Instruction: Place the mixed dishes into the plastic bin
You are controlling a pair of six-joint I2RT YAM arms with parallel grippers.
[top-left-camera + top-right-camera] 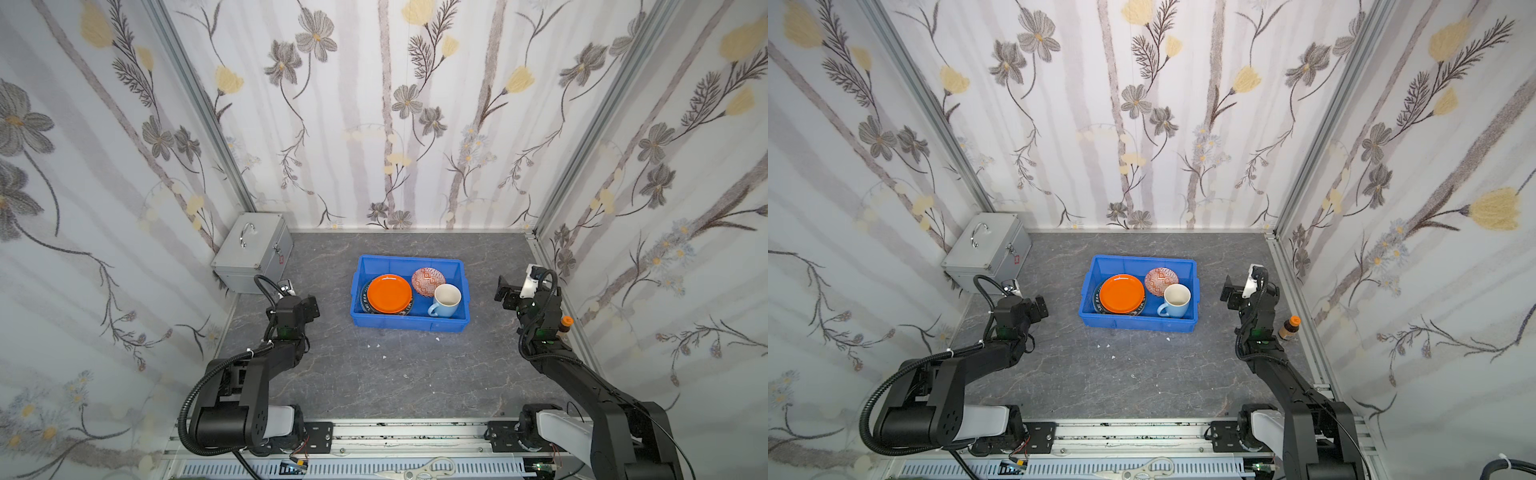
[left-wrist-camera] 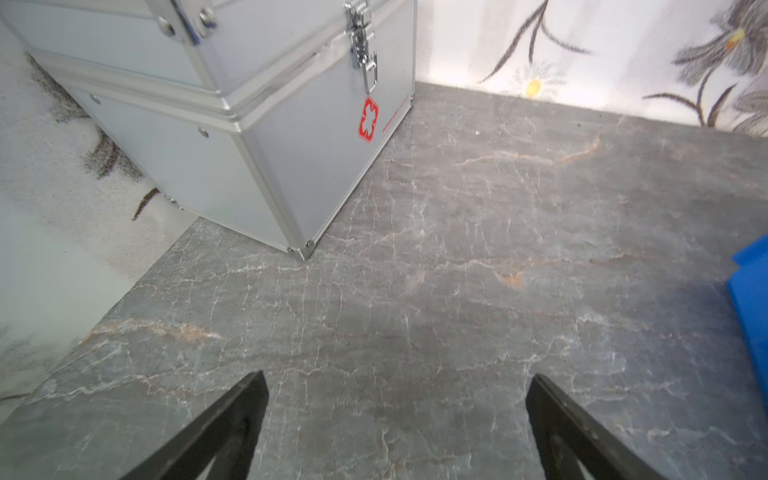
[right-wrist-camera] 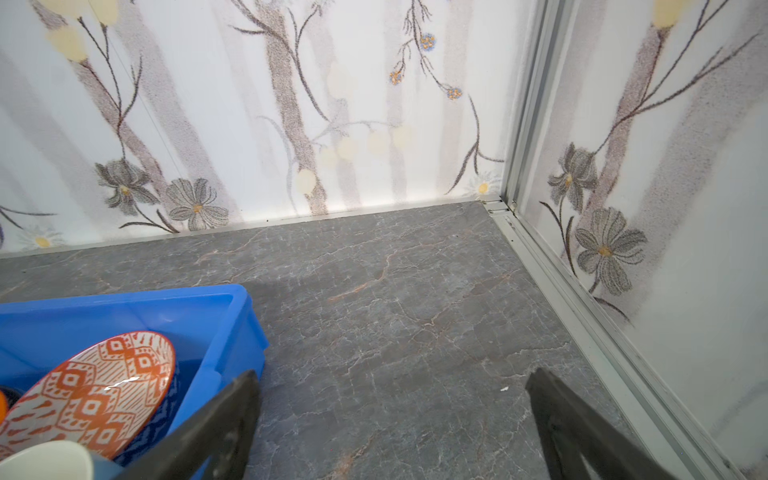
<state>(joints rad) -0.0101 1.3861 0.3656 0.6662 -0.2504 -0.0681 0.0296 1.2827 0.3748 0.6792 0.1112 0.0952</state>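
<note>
Grey marbled surface [image 1: 374, 374] carries everything. Blue plastic bin [image 1: 409, 324] sits mid-surface, toward the back wall. Silver metal case [image 1: 249, 249] stands in the far left corner, well apart from it. Left gripper [image 2: 397, 378] hangs between case and bin, jaws spread wide with nothing between them. Right gripper [image 3: 395, 374] is near the bin's right wall, jaws equally wide and empty. Inside the bin, orange plate [image 1: 389, 293] tops a stack at left, with dark lettered-rim plate [image 1: 362, 296] showing beneath; anything lower is hidden. Orange-patterned bowl [image 1: 427, 280] appears tilted at back right, and pale blue mug [image 1: 446, 300] stands upright just beside it. No dish is visible outside the bin, so loading looks finished. Judgement: only a clean retreat is left. Each arm should rise before swinging, since a brush from the right jaws could shift the bin. Small orange-capped bottle [image 1: 1289, 327] stands close beside the right arm, at risk of a knock. White chips [image 1: 376, 345] lie before the bin.
</note>
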